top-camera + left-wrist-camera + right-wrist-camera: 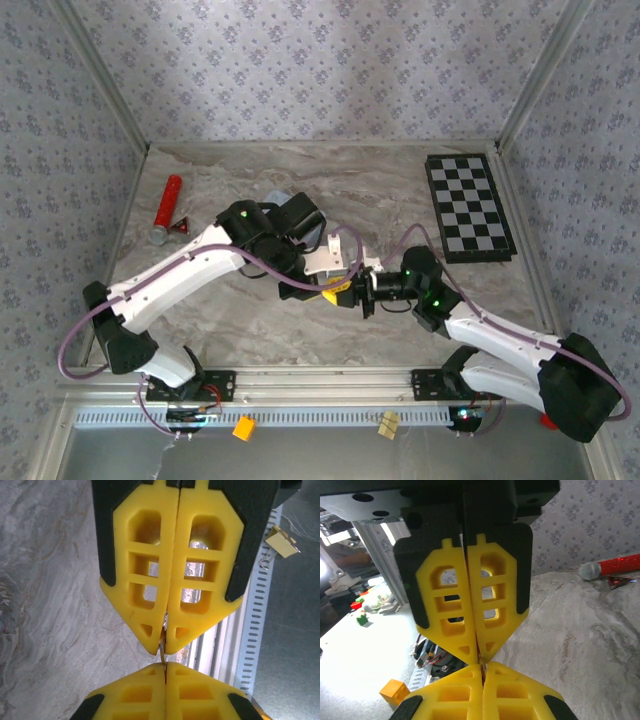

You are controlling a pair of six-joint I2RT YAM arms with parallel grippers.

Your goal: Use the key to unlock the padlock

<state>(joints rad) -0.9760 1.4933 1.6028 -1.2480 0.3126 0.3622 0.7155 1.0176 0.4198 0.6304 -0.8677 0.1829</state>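
Closest in the left wrist view, the left gripper (165, 667) comes up from the bottom edge with its two yellow pads pressed flat together. Tip to tip above it is the right gripper (164, 650), its pads squeezed together too. A thin metal sliver, the key (162, 655), bridges the small gap between the tips and runs into both seams, so each gripper seems to nip one end. Marbled table (45, 605) lies to the left and a slotted rail (255, 630) to the right, with a tan clip (281, 541) beyond it.

From the right wrist, that arm's closed pads sit lowest and nearest. The left gripper faces them from above, and the key is a dark sliver where the tips meet. A red cylinder (620, 562) with a silver end lies far off on the table, a small red triangular piece (621, 580) just beside it.

From above, both arms meet over the middle of the table. A pale blue tin (278, 197) lies just behind the left arm, partly covered; what it holds cannot be told. A checkerboard (470, 208) lies at the far right.
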